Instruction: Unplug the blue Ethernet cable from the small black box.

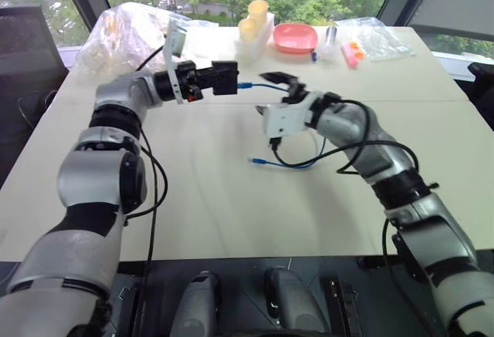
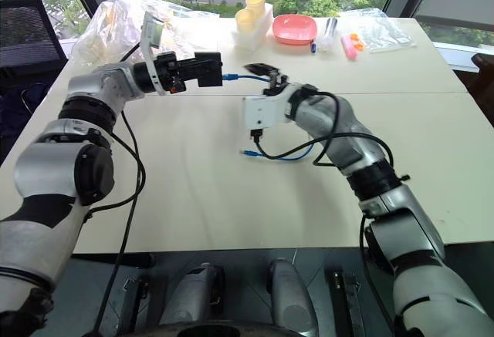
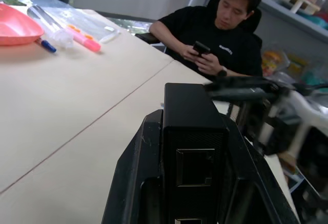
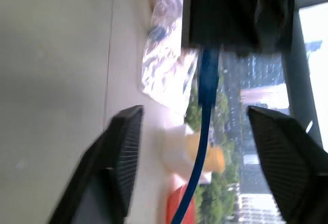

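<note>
Above the near half of the table, the loose end of the blue cable lies on the tabletop with its clear plug, curling in a loop just below the right gripper. That gripper hangs over the middle of the table with its two black fingers spread apart; the cable passes between them without touching either. From there the blue cord runs up to the small black box, its other plug still seated in the box's side. The left gripper is clamped on the box, fingers pressed against its two flanks, holding it in the air above the table, just beside the right gripper. Toward the table's far edge sit a pink bowl, yellow cups and clear plastic bags. Beyond the table, a person sits looking at a phone.
</note>
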Robot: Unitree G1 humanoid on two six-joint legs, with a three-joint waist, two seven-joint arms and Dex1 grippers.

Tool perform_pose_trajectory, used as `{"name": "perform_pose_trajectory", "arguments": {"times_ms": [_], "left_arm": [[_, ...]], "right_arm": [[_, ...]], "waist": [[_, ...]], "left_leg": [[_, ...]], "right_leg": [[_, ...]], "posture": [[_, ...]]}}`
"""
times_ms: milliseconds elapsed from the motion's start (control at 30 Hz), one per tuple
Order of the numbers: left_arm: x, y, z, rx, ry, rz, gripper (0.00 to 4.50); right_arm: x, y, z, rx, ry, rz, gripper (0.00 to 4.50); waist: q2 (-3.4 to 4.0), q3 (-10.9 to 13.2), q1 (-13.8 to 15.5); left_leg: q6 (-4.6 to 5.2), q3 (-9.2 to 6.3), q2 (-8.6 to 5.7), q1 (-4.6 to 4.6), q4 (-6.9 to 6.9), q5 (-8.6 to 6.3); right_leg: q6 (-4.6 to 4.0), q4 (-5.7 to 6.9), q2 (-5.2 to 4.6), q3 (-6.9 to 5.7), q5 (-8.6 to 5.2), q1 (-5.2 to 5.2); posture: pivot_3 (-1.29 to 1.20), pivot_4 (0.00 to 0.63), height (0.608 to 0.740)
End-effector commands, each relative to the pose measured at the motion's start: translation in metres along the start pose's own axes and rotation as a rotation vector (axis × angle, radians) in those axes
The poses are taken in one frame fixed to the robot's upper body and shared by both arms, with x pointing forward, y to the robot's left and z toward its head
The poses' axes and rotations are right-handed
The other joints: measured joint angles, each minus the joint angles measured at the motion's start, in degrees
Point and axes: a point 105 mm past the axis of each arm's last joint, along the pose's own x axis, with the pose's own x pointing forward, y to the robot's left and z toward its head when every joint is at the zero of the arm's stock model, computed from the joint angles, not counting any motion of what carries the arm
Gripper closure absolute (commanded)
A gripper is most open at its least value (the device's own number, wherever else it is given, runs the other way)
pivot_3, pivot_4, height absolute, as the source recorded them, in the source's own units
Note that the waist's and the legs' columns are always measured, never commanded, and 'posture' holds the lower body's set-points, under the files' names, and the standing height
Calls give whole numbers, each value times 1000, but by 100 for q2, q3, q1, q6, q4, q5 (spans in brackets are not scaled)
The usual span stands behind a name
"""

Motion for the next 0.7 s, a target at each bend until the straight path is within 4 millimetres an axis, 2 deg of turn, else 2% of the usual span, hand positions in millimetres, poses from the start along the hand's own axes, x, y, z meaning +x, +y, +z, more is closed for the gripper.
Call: {"name": "perform_pose_trajectory", "arguments": {"times_ms": [33,133,200,333,567,700], "left_arm": [[-15,-10,20,-36,-82,-75,3954],[-20,-15,21,-62,-91,-120,3954],[-21,-19,22,-71,-85,-158,3954],[-21,-31,18,-47,-10,-236,3954],[-28,-39,17,-28,27,-255,3954],[-31,-41,18,-28,28,-263,3954]], "right_arm": [[-34,6,30,747,-191,91,694],[-48,13,58,1092,-316,205,694],[-50,16,70,1237,-372,249,694],[-26,19,84,1470,-450,247,694],[16,20,84,1579,-456,212,694],[21,21,83,1582,-460,208,694]], "waist": [[-1,0,7],[1,1,-20],[1,1,-20],[0,0,-21],[1,0,-33],[1,0,-14]], "left_leg": [[0,-5,1,0,-1,0],[0,-9,6,0,1,0],[0,-11,7,6,8,0],[0,-12,6,27,29,0],[2,-12,8,19,58,1],[2,-18,6,3,64,0]], "right_leg": [[0,1,1,-3,0,2],[-1,8,0,-7,1,-2],[-4,24,-1,-8,2,-1],[-8,72,4,-4,2,2],[-9,86,7,1,3,1],[-7,86,5,-3,2,-6]], "posture": [[0,150,740],[0,150,740],[0,150,740],[0,150,740],[0,150,740],[0,150,740]]}}
